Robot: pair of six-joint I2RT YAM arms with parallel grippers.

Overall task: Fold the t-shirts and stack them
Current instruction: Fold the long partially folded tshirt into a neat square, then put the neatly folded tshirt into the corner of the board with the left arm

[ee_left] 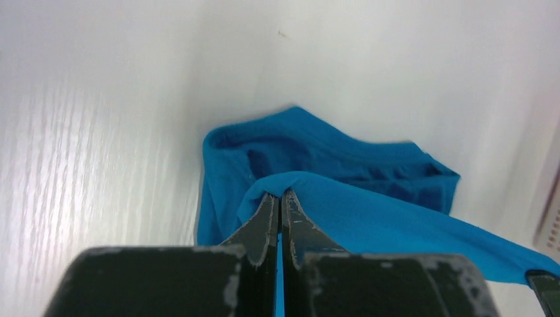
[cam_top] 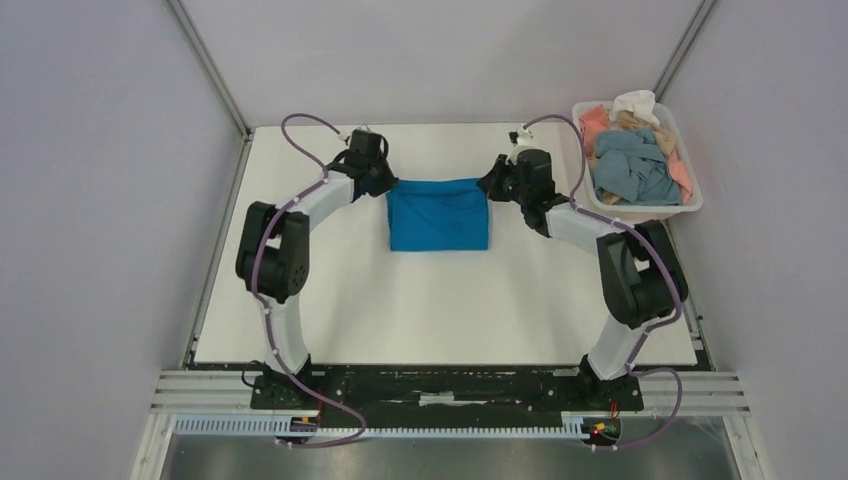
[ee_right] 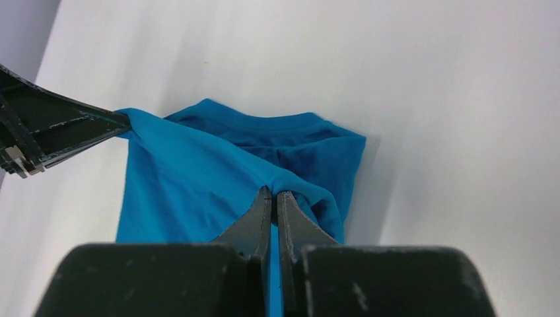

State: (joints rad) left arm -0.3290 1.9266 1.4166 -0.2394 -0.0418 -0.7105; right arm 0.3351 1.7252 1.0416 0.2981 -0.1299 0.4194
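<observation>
Left gripper (cam_top: 384, 184) pinches the far-left corner of the bright blue t-shirt (cam_top: 440, 220); right gripper (cam_top: 493, 186) pinches the far-right corner. The gripped edge runs left-right between them, and the cloth lies toward the arm bases on the table (cam_top: 330, 300)

From above, cannot see the fingertips of the left gripper (cam_top: 388, 185) or right gripper (cam_top: 491, 187), nor the pinched far corners of the bright blue t-shirt (cam_top: 440, 215), all under the gripper bodies. Cannot count the heaped t-shirts (cam_top: 635, 160) in the tray (cam_top: 690, 205); lower layers buried. Left wrist view: blurred tray sliver at right edge, right gripper cut off. Right wrist view: left gripper cropped at left edge.
</observation>
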